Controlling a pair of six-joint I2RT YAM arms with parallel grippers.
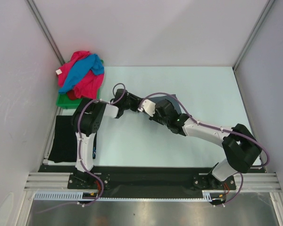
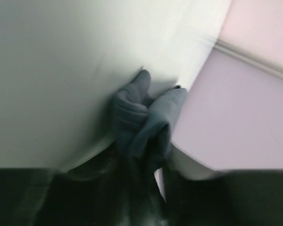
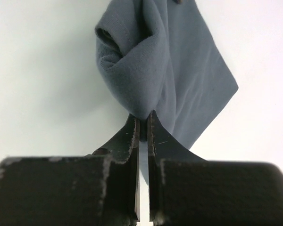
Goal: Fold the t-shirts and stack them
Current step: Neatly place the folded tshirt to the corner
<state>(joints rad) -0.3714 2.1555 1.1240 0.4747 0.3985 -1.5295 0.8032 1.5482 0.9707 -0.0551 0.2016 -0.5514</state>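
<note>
The slate-grey t-shirt hangs bunched over the white table, and my right gripper is shut on a fold of it. In the top view both grippers meet at mid-table, my left gripper right beside my right gripper, with a little of the grey t-shirt showing behind them. The left wrist view is blurred: the grey t-shirt runs down between the dark fingers of my left gripper, with a thin pale sliver beside the cloth. A black t-shirt lies flat at the near left.
A pile of pink t-shirt and blue t-shirt sits on a green tray at the far left. White walls close the table at the back and on both sides. The metal rail runs along the near edge.
</note>
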